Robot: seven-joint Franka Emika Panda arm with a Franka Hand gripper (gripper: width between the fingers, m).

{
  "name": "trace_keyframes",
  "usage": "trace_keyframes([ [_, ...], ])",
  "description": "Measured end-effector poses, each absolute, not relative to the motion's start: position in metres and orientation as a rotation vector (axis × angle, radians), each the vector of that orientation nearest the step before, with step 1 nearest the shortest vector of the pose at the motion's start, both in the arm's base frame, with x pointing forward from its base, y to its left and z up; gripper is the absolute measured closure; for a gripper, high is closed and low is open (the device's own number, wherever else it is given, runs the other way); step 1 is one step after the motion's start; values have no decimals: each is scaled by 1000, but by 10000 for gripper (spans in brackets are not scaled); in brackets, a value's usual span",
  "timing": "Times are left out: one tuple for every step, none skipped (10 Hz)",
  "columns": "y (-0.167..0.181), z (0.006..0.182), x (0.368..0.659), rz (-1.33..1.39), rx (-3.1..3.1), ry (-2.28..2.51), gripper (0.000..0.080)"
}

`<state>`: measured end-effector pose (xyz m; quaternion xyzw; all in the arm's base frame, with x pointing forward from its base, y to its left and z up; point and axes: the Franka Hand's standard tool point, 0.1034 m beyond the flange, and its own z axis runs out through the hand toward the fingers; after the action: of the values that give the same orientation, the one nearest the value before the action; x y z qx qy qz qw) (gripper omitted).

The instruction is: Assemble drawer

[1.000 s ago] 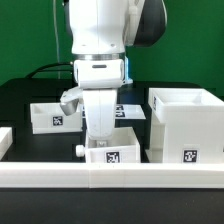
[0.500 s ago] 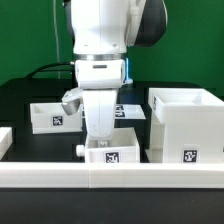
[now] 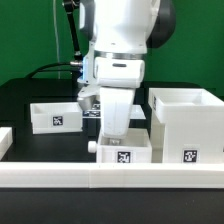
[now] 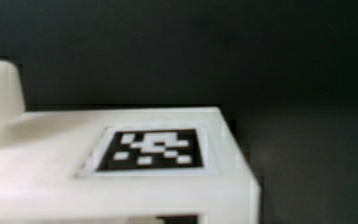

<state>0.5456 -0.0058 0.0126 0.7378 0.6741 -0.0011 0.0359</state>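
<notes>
A small white tray [image 3: 122, 153] with a tag on its front wall sits just behind the front rail. My gripper [image 3: 115, 138] reaches down into it from above and appears shut on its wall; the fingertips are hidden by the hand and the tray. In the wrist view the tray's tagged face [image 4: 153, 150] fills the lower part, blurred. The large hollow housing [image 3: 186, 125] stands to the exterior view's right, close beside the tray. A second small tray [image 3: 55, 116] lies at the back left.
A long low white border rail [image 3: 110, 181] runs along the front edge. A short white rail piece [image 3: 4, 137] shows at the far left. Black cables [image 3: 60, 68] hang behind the arm. The table is black.
The arm and the small tray under it have shifted towards the exterior view's right, closer to the housing. The housing and the left tray have not moved.
</notes>
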Motion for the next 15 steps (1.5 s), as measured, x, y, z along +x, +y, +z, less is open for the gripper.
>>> trace_keyframes([
  [-5,13,546,-5,2264,2071,757],
  [-7,12,546,-5,2265,2070,757],
  [-6,12,546,-6,2256,2080,757],
  [-6,12,546,-6,2236,2102,757],
  [-2,13,546,-10,2230,2113,757],
  [2,12,545,-31,2213,2141,757],
  [3,13,547,-51,2205,2156,757],
  [2,13,547,-53,2208,2154,757],
  [2,13,547,-54,2208,2153,757],
  [2,13,547,-54,2209,2153,757],
  [2,13,547,-54,2209,2153,757],
  [2,12,546,-54,2200,2163,757],
  [2,12,546,-49,2196,2164,757],
  [4,11,546,-17,2177,2166,757],
  [5,11,545,-22,2180,2165,757],
])
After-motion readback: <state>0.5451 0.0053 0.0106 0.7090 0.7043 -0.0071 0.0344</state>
